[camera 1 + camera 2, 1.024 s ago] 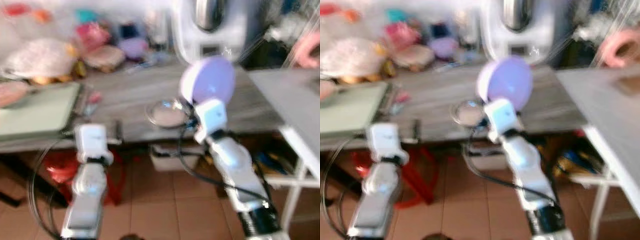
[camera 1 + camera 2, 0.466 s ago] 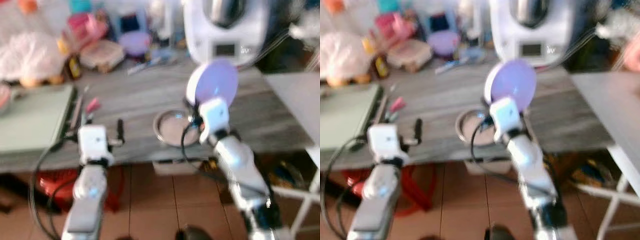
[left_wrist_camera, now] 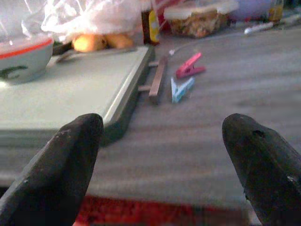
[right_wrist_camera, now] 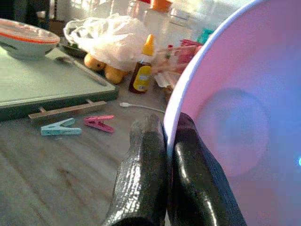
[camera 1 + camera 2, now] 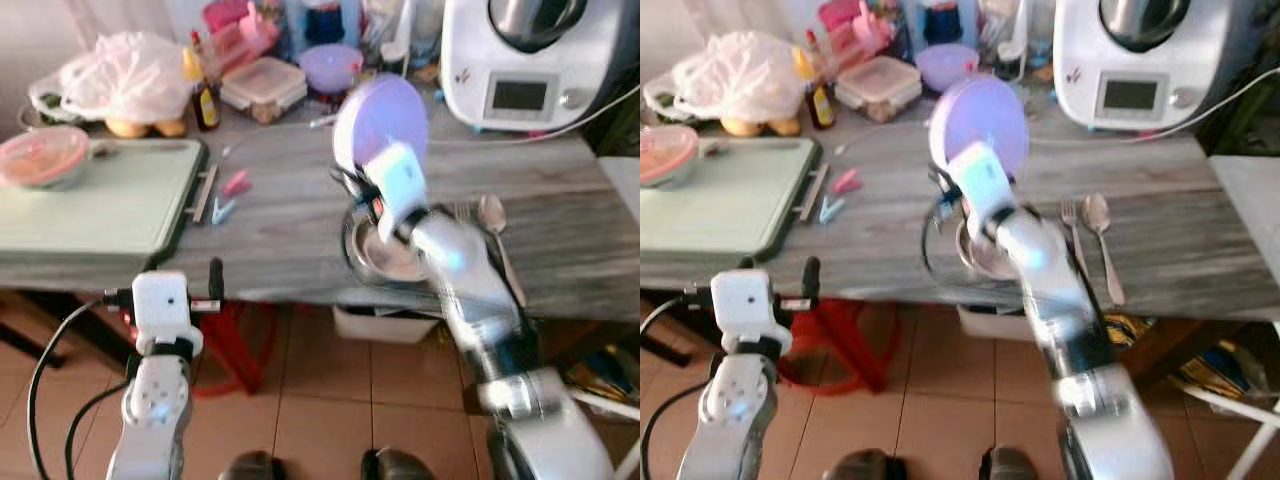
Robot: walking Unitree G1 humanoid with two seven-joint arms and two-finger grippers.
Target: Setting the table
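A lilac bowl (image 5: 380,118) stands upright on its edge above the grey wooden counter (image 5: 280,230), and my right gripper (image 4: 164,129) is shut on its rim. Just below the bowl a round metal dish (image 5: 385,255) lies on the counter, partly covered by my right arm. A fork (image 5: 1072,235) and a spoon (image 5: 1098,222) lie side by side to the right of the dish. My left gripper (image 3: 162,127) is open and holds nothing. It hovers at the counter's front edge, facing a green tray (image 5: 90,210).
On the tray stands a red-rimmed bowl (image 5: 45,155). Pink (image 5: 235,183) and blue (image 5: 222,210) clothes pegs lie beside the tray. A white kitchen machine (image 5: 520,60), a plastic bag (image 5: 125,75), a sauce bottle (image 5: 205,100) and food containers (image 5: 263,85) line the back. A red stool (image 5: 240,340) stands under the counter.
The whole view has swung and sharpened, so the camera has moved. The right gripper keeps the bowl upright, now more directly over the metal dish. The fork and spoon have come into view.
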